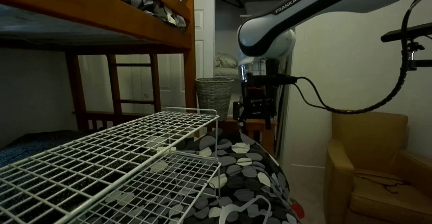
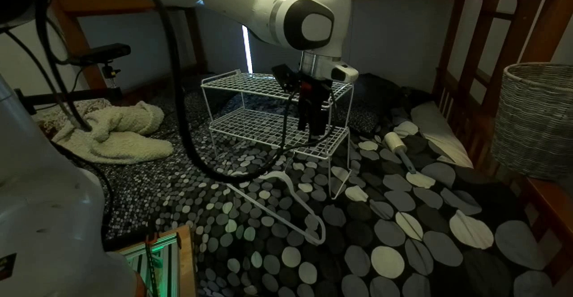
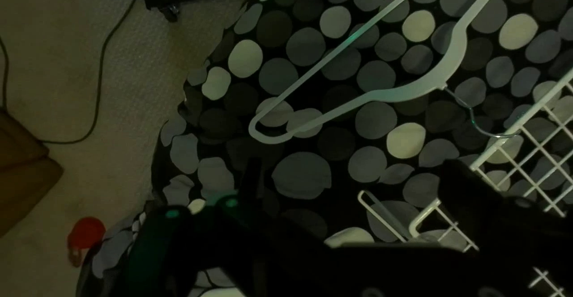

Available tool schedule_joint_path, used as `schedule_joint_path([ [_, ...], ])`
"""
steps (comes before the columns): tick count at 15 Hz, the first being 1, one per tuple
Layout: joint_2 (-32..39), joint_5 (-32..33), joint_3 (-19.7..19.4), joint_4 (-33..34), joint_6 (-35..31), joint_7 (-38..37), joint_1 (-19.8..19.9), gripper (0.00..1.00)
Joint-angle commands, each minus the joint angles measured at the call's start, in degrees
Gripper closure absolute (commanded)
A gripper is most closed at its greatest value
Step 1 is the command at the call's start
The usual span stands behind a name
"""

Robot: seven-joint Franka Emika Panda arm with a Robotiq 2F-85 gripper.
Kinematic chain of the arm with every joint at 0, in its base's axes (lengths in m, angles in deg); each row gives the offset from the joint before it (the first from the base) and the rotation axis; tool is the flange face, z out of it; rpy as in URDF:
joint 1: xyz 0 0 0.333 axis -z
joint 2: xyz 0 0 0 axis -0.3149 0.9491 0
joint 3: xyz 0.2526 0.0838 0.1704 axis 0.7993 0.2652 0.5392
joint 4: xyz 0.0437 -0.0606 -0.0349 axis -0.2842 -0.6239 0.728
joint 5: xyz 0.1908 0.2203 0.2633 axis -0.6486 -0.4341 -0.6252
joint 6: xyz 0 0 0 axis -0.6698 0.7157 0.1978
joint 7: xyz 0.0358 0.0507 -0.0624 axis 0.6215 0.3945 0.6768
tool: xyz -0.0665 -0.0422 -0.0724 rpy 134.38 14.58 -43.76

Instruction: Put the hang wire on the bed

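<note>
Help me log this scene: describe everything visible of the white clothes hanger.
The white, plastic-looking clothes hanger has curved shoulders, a rounded end, a straight bar and a thin, metal-looking hook. It lies on the black bedding with grey and cream dots, beside the white wire grid rack; in the wrist view the hook overlaps the rack's edge, contact unclear. The other end is hidden or cropped in every view. The black hand is not touching it.

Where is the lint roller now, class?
In an exterior view, right of centre, the lint roller lies on the bed, right of the white wire rack, left of the wicker basket.
</note>
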Motion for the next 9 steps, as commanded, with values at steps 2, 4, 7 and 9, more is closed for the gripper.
schedule_joint_path([
  [2,-3.89,2.35,1.06,-1.81,-1.12,2.00,-0.07,0.00],
  [4,-4.99,2.30,1.28,-1.99,-1.15,2.55,-0.05,0.00],
  [7,-3.65,1.53,1.45,0.02,-0.15,2.13,0.15,0.00],
  [9,-4.44,1.52,1.55,-0.06,-0.15,2.44,0.17,0.00],
])
